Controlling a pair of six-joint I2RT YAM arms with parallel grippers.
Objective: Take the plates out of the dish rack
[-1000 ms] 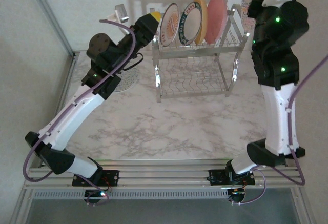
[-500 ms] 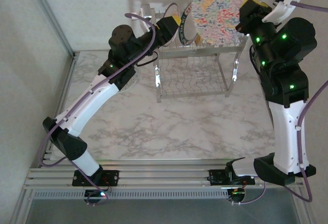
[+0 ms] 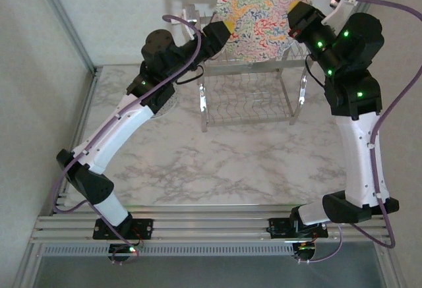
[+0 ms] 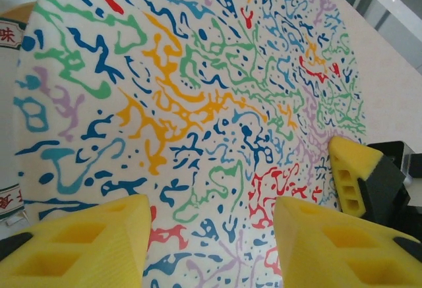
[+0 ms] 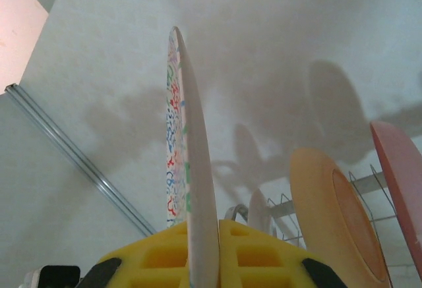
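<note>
My right gripper (image 3: pixel 293 23) is shut on the rim of the colourful floral plate (image 3: pixel 258 12) and holds it upright above the dish rack (image 3: pixel 250 93). The right wrist view has that plate (image 5: pixel 196 169) edge-on between my pads (image 5: pixel 204 227). Beside it, a yellow plate (image 5: pixel 336 215) and a pink plate (image 5: pixel 402 169) stand in the rack. My left gripper (image 3: pixel 221 31) is at the floral plate's left edge. Its fingers (image 4: pixel 211 203) are open, with the patterned face (image 4: pixel 198 90) right in front of them. Behind the floral plate, the rack's upper row is hidden from above.
A grey speckled plate (image 3: pixel 161 107) lies flat on the marble table (image 3: pixel 217 163) left of the rack, partly under my left arm. The rack's lower shelf (image 3: pixel 247 107) holds nothing. A wall stands close behind the rack, and a metal post (image 3: pixel 66 24) rises at the back left.
My right gripper has swung the floral plate leftward over the rack and turned its face toward the overhead camera. The left gripper reached in to the plate's left edge and its fingers narrowed a little.
</note>
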